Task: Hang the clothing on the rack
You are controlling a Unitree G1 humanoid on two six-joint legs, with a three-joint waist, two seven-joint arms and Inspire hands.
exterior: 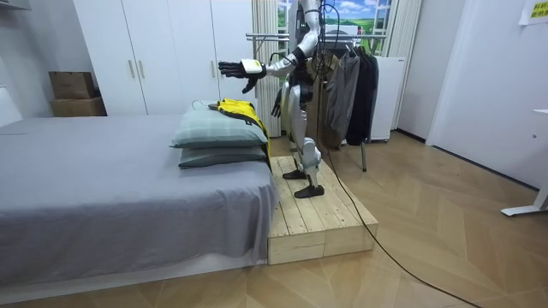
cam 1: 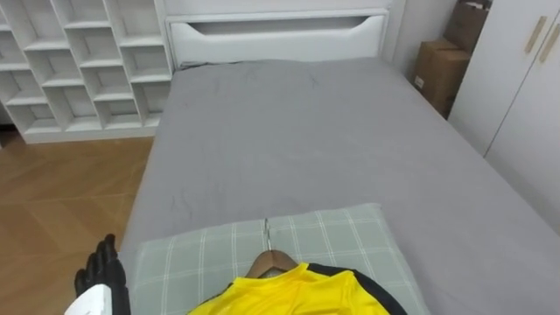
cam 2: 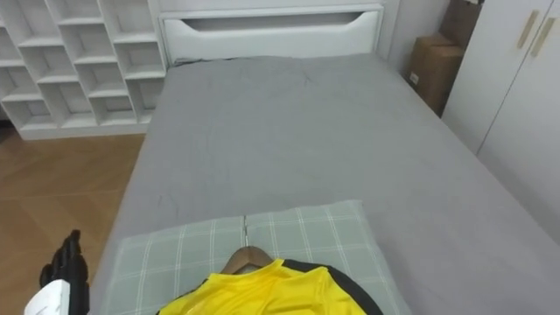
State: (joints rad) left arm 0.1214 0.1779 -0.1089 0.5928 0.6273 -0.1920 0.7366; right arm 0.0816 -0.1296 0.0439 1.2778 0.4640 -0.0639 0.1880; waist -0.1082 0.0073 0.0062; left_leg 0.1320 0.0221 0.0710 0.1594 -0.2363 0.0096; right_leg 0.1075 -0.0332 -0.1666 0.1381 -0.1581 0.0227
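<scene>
Left hand (cam 1: 104, 275): low at the left edge of the eye views, black fingers straight and close together, holding nothing, clear of the bedding. In the room view it reaches out level above the pillows. Right hand (exterior: 276, 106): hangs low by my hip in the room view; it is open. Task item: one yellow jersey with black trim (cam 1: 297, 296), smooth synthetic cloth, already on one brown wooden hanger with a thin metal hook (cam 1: 273, 260). It lies flat on the upper of two stacked pale green checked pillows (cam 1: 343, 229) at the near end of the bed. The bed's grey fitted sheet (cam 1: 306, 131) is matte and lightly creased, and there is a white panelled headboard (cam 1: 280, 33) at the far end. Containers: a white open-cubby shelf unit (cam 1: 79, 61) left of the bed and two brown cardboard boxes (cam 1: 440, 70), stacked and closed, beside the white wardrobe doors (cam 1: 516, 87). I stand on a slatted pale wood platform (exterior: 312, 218). Behind me is a metal clothes rack carrying grey and black garments (exterior: 347, 85).
</scene>
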